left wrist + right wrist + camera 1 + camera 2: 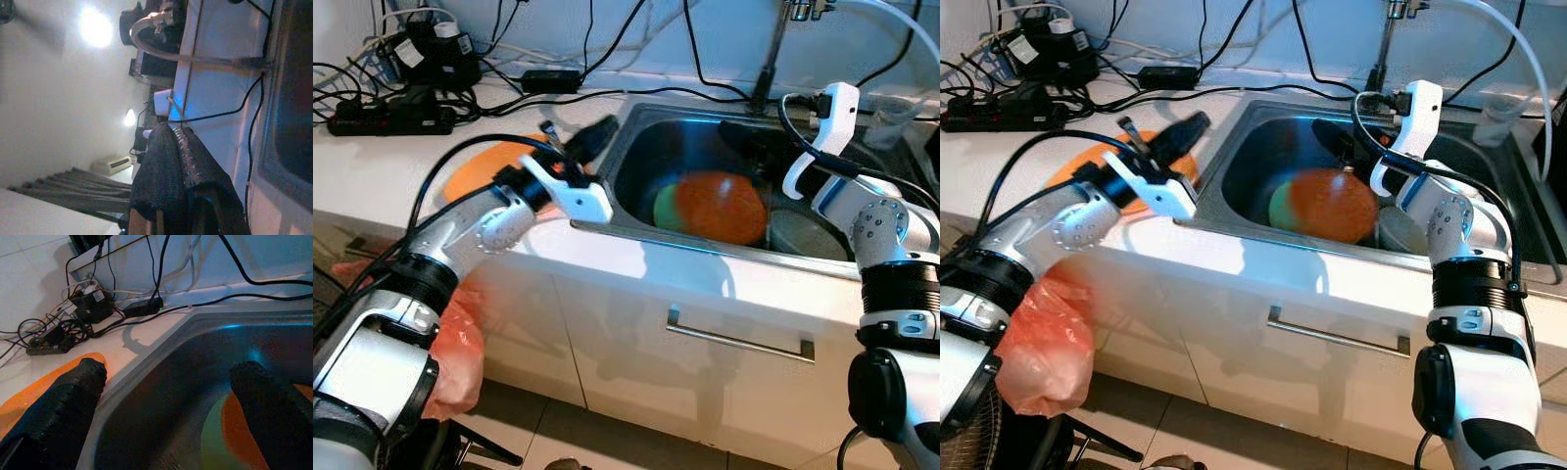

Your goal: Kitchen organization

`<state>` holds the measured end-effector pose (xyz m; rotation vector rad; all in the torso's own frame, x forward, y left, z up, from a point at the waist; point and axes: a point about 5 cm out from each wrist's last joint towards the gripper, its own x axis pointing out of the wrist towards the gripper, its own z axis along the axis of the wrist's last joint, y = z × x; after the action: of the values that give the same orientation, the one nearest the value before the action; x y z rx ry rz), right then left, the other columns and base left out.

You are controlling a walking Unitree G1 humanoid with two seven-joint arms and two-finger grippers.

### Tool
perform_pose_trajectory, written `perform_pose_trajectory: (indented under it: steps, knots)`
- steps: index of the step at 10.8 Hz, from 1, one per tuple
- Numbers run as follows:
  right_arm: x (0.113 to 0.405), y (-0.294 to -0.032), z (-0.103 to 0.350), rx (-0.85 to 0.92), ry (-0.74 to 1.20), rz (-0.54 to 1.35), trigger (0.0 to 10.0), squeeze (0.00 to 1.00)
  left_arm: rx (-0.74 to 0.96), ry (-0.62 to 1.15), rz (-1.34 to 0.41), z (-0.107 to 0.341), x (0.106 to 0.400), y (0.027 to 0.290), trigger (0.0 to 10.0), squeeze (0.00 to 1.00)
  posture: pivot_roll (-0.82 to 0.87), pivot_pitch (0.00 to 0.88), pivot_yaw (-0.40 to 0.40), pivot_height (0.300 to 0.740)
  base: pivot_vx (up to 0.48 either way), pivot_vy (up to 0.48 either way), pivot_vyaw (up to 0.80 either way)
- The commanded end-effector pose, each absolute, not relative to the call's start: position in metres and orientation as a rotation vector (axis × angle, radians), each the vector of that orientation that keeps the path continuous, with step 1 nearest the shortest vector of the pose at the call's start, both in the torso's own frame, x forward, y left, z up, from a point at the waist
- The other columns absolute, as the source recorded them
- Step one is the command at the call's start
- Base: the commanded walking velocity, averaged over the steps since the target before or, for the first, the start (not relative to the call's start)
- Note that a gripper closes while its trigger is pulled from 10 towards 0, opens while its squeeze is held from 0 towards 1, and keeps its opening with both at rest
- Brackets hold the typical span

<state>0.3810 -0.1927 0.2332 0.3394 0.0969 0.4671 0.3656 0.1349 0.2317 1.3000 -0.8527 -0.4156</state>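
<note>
An orange plate (720, 206) lies in the steel sink (636, 147) on top of a green plate (662, 208), beside a metal bowl (808, 235). A second orange plate (475, 171) rests on the white counter left of the sink. My left gripper (600, 129) hovers over the sink's left rim, just past that counter plate, its fingers (178, 161) pressed together and shut with nothing seen between them. My right gripper (1342, 142) hovers over the sink above the plates, its two fingers (73, 396) spread wide open and empty.
The faucet (771, 49) stands behind the sink. Power strips (386, 113) and tangled cables cover the counter's back left. A red plastic bag (455, 352) hangs by the cabinet front, well left of the drawer handle (739, 338).
</note>
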Motion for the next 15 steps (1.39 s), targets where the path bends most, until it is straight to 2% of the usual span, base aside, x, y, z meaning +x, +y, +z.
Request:
perform_pose_trajectory:
  steps: [1, 5, 6, 7, 8, 12, 13, 14, 15]
  knots:
    - [0.379, -0.193, 0.234, 0.338, 0.093, 0.462, 10.0, 0.0, 1.287, -0.855, -0.378, 0.237, 0.367, 0.139, 0.0, 0.0, 0.08, 0.0, 0.02, 0.74, 0.0, 0.0, 0.0]
    - [0.378, -0.195, 0.23, 0.343, 0.093, 0.442, 10.0, 0.0, 1.204, -0.816, -0.292, 0.242, 0.372, 0.143, 0.2, 0.0, 0.07, 0.0, 0.034, 0.74, 0.0, 0.0, 0.0]
    - [0.377, -0.191, 0.227, 0.354, 0.086, 0.438, 10.0, 0.0, 1.116, -0.77, -0.236, 0.243, 0.375, 0.148, 1.3, 0.0, 0.08, 0.0, 0.041, 0.74, 0.0, 0.0, 0.0]
    - [0.376, -0.187, 0.226, 0.354, 0.075, 0.433, 10.0, 0.0, 1.058, -0.739, -0.218, 0.242, 0.376, 0.15, 8.4, 1.0, 0.08, 0.0, 0.049, 0.74, 0.0, 0.0, 0.0]
    - [0.376, -0.184, 0.225, 0.364, 0.065, 0.429, 10.0, 0.0, 1.011, -0.712, -0.196, 0.242, 0.378, 0.153, 10.0, 1.0, 0.08, 0.0, 0.055, 0.74, 0.0, 0.0, 0.0]
    - [0.37, -0.176, 0.217, 0.403, 0.056, 0.415, 10.0, 0.0, 0.831, -0.606, -0.165, 0.239, 0.382, 0.158, 10.0, 1.0, 0.08, 0.0, 0.083, 0.74, 0.0, 0.0, 0.0]
    - [0.368, -0.171, 0.215, 0.415, 0.05, 0.41, 10.0, 0.0, 0.728, -0.54, -0.165, 0.231, 0.382, 0.159, 10.0, 1.0, 0.06, 0.0, 0.096, 0.74, 0.0, 0.0, 0.0]
    - [0.365, -0.169, 0.215, 0.419, 0.041, 0.406, 10.0, 0.64, 0.682, -0.516, -0.169, 0.226, 0.38, 0.159, 10.0, 1.0, 0.04, 0.0, 0.112, 0.74, 0.0, 0.0, 0.0]
    - [0.362, -0.168, 0.215, 0.429, 0.031, 0.401, 10.0, 0.8, 0.642, -0.495, -0.184, 0.22, 0.378, 0.157, 10.0, 1.0, 0.03, 0.0, 0.115, 0.74, 0.0, 0.0, 0.0]
